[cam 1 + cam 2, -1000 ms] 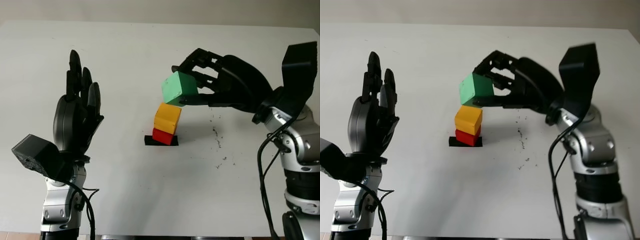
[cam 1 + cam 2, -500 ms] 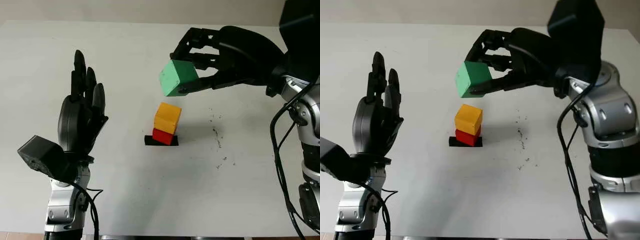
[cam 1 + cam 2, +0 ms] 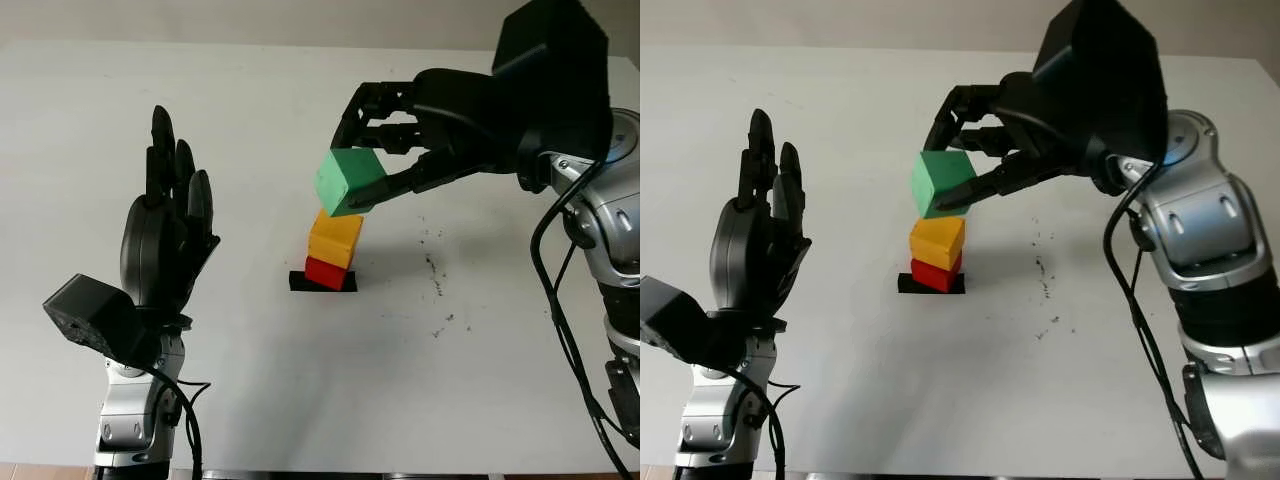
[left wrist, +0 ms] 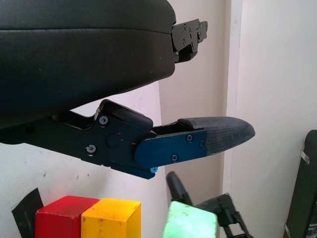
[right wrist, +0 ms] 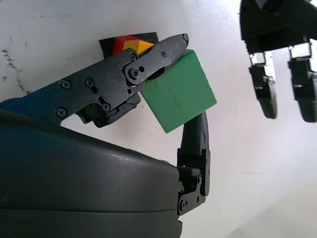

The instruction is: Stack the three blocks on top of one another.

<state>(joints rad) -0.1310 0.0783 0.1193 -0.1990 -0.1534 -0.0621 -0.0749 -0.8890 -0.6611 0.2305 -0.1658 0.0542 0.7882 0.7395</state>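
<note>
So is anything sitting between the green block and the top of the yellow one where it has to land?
Nothing visible does. The right hand holds the green block tilted, just above the yellow block, which sits on the red block. The left hand is open, off to the side.

Green block; yellow block; red block; black tape patch; white table

blocks: three — one green, one yellow, one red
hands: two — left hand, right hand
black patches under the stack: one, a tape square
tables: one, white table
</note>
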